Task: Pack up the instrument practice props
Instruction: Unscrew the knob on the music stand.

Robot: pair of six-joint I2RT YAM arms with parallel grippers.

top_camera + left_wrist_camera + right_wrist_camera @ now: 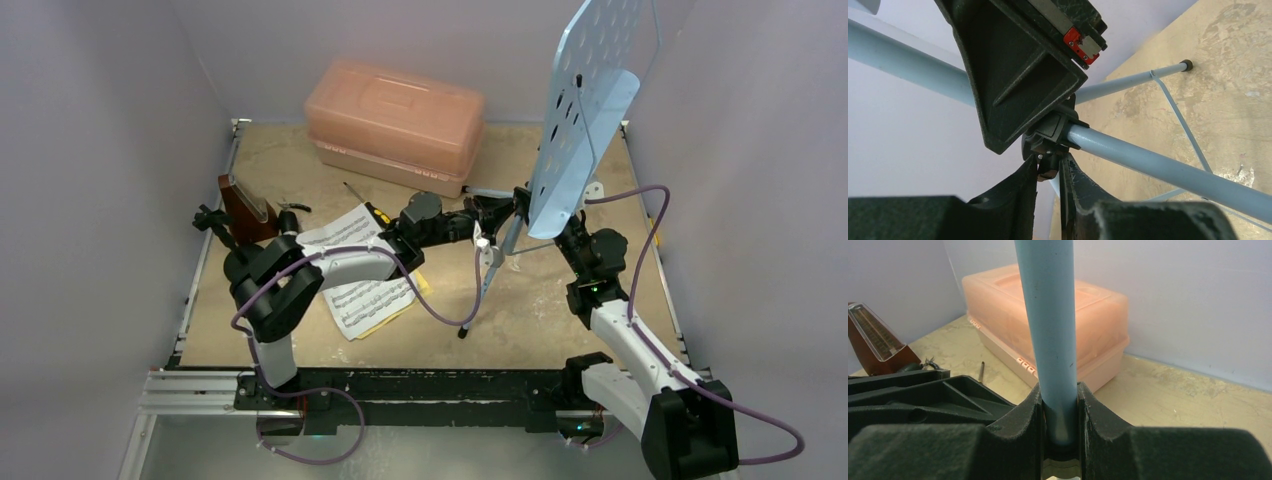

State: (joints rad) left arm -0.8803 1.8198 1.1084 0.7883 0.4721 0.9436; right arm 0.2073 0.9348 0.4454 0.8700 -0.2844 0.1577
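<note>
The right gripper is clenched on the music stand pole, which rises between its fingers; the pink case sits beyond it; the left gripper is nearly closed at the stand's black collar, just ahead of its fingertips; whether it grips is unclear.

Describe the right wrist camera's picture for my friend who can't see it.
The right gripper clamps a light-blue music stand pole that runs up the middle of the picture. Behind it a closed translucent pink case sits on the tan table, and a brown wooden metronome stands at the far left.
</note>
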